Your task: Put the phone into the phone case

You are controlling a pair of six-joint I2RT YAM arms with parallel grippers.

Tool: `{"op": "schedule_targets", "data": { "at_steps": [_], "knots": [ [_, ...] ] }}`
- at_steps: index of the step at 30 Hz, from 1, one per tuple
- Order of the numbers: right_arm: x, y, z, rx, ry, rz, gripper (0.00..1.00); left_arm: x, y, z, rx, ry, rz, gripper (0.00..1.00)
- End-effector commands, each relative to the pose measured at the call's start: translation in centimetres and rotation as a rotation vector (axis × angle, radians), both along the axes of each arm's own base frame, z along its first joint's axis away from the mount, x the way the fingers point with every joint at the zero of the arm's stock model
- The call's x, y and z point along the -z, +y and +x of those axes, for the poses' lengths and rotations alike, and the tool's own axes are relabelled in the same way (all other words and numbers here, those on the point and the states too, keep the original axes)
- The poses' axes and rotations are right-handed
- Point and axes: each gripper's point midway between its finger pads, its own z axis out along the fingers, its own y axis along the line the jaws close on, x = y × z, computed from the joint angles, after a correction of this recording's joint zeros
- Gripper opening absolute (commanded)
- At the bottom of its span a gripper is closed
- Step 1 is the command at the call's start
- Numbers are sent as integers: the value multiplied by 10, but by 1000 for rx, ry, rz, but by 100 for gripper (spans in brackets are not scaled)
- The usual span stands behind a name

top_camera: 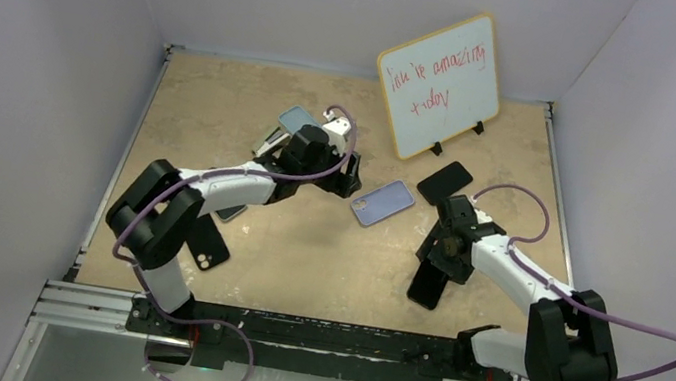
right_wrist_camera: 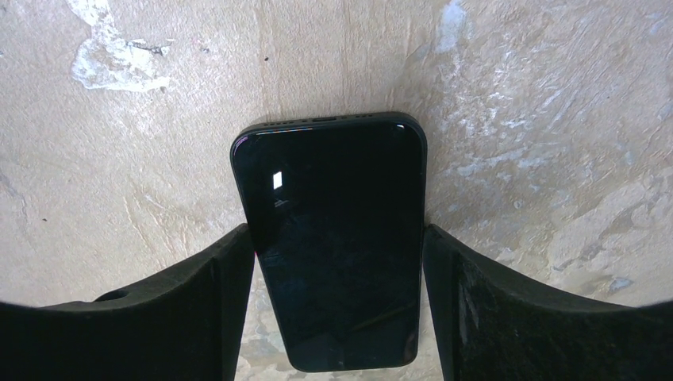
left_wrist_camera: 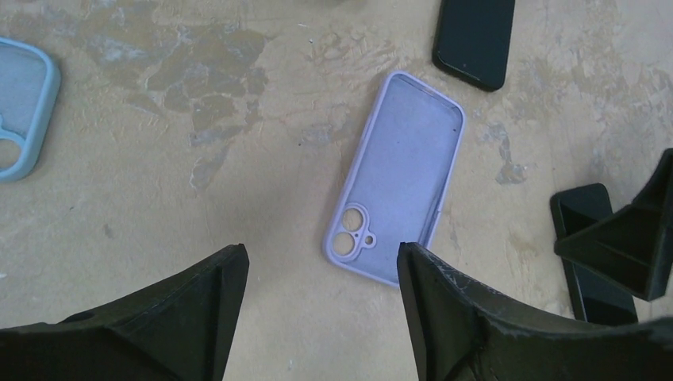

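Observation:
A lilac phone case point(top_camera: 383, 202) lies inside up on the table's middle; in the left wrist view point(left_wrist_camera: 397, 178) its camera hole faces my fingers. My left gripper point(top_camera: 348, 180) point(left_wrist_camera: 321, 262) is open and empty, just left of the case and above the table. My right gripper point(top_camera: 434, 266) point(right_wrist_camera: 339, 238) is shut on a black phone point(top_camera: 428, 285) point(right_wrist_camera: 337, 238), screen up, its fingers pressed on the phone's two long edges. This phone is to the right of and nearer than the case.
A second black phone point(top_camera: 444, 181) point(left_wrist_camera: 474, 40) lies beyond the case, in front of a leaning whiteboard point(top_camera: 441, 85). A light blue case point(top_camera: 299, 119) point(left_wrist_camera: 20, 107) sits behind the left arm. A black case point(top_camera: 208, 244) lies near the left arm's base.

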Motion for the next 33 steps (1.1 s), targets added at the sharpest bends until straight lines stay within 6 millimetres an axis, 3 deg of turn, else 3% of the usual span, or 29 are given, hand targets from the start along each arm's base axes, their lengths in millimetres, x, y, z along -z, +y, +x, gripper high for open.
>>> {"op": "schedule_targets", "data": {
  "at_steps": [1,8,16,21,28,33],
  "knots": [
    [5,4,-12,-18,38,29,65,-4,-21,20,23,-76,-63,70],
    [-5,5,-10,-27,-14,50,60,27,-30,28,67,-61,-22,61],
    [-6,11,-9,-30,-38,86,58,57,-34,17,107,5,-6,51],
    [-8,12,-8,-31,-39,87,57,67,-33,15,106,12,17,47],
    [-10,19,-6,-72,-48,122,57,78,-35,-1,119,69,21,28],
    [-10,20,-10,-87,-59,138,56,89,-33,-11,127,106,24,23]
  ]
}}
